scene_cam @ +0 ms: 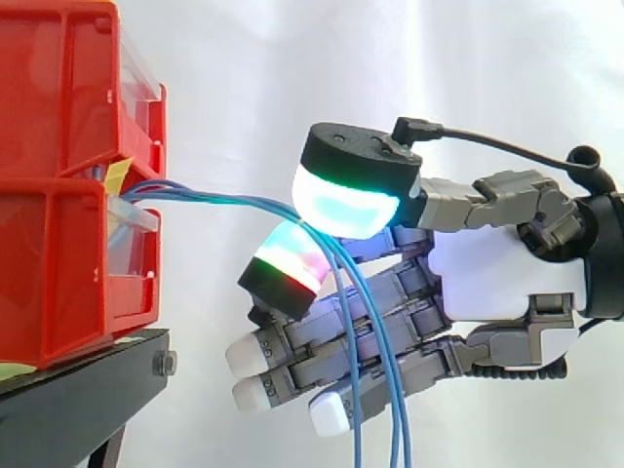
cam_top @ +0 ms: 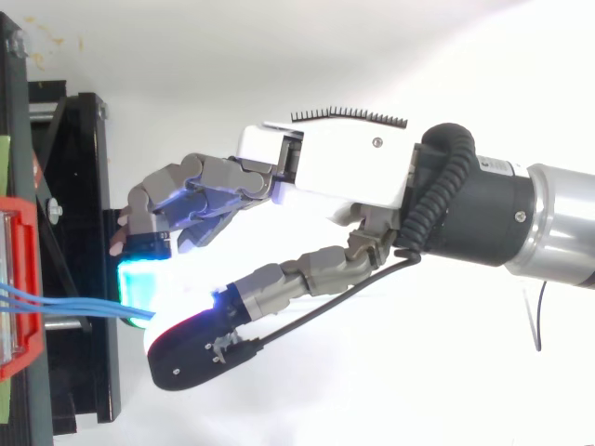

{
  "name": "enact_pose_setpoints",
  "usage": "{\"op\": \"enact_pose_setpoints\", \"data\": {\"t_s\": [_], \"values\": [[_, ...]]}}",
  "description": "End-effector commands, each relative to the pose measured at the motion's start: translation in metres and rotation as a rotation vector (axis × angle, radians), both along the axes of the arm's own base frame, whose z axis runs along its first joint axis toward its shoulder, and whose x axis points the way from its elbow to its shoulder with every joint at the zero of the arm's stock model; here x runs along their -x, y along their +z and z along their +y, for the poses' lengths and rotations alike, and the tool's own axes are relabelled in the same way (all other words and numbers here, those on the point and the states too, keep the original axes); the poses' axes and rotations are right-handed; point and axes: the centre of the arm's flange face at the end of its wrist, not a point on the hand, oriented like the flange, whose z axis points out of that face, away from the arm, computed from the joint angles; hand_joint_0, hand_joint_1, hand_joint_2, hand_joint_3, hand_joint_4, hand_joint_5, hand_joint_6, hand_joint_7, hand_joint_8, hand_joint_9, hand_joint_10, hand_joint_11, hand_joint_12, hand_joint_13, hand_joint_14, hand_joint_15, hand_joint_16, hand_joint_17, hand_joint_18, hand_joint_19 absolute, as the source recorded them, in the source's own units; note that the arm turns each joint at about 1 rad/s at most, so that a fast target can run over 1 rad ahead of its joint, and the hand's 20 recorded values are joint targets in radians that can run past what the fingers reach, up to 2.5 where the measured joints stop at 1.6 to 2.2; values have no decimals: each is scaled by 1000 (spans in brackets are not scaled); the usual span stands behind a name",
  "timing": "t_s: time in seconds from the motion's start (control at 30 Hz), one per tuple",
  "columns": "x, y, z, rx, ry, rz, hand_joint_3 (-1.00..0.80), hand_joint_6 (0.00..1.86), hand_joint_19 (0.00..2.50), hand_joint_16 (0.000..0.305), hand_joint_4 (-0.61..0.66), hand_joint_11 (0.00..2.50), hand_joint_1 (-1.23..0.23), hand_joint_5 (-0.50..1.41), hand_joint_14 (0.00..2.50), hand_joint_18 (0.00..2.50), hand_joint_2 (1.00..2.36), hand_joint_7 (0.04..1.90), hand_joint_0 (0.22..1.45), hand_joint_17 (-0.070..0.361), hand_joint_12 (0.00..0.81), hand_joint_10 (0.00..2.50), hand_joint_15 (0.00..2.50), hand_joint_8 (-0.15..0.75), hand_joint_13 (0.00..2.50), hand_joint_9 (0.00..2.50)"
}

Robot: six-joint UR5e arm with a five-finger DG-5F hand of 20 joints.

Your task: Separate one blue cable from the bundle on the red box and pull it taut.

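Apparently, hand [scene_cam: 487,278] around blue cables [scene_cam: 226,199].

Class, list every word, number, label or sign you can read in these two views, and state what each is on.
Small white print on the black wrist collar: too small to read.
Yellow tag on the red bins: no text legible.
Blue cables, hand: none.
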Motion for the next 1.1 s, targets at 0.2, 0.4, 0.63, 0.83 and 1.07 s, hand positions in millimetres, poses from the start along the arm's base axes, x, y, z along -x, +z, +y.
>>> {"op": "enact_pose_setpoints", "data": {"t_s": [0.2, 0.4, 0.63, 0.83, 1.07], "values": [[0, 0, 0, 0, -1, 0, -101, 786, 479, 49, 139, 351, -887, -212, 7, 541, 1024, 1128, 811, 110, 361, 8, 182, 288, 411, 562], [0, 0, 0, 0, -4, 0, 120, 757, 440, 49, 124, 318, -909, -230, 5, 514, 1018, 1134, 766, 110, 356, 8, 168, 266, 346, 431], [0, 2, 0, 0, -4, -3, 98, 728, 390, 52, 123, 301, -949, -236, 4, 499, 1013, 1165, 720, 118, 362, 7, 150, 264, 296, 357], [0, 0, 0, -3, -4, -1, 73, 700, 396, 51, 122, 281, -950, -228, 5, 474, 1018, 1147, 732, 115, 354, 7, 142, 253, 287, 337], [0, 1, 0, -15, -2, -4, -70, 641, 409, 50, 181, 302, -834, -193, 4, 504, 1020, 1215, 672, 113, 361, 7, 149, 284, 330, 442]]}}
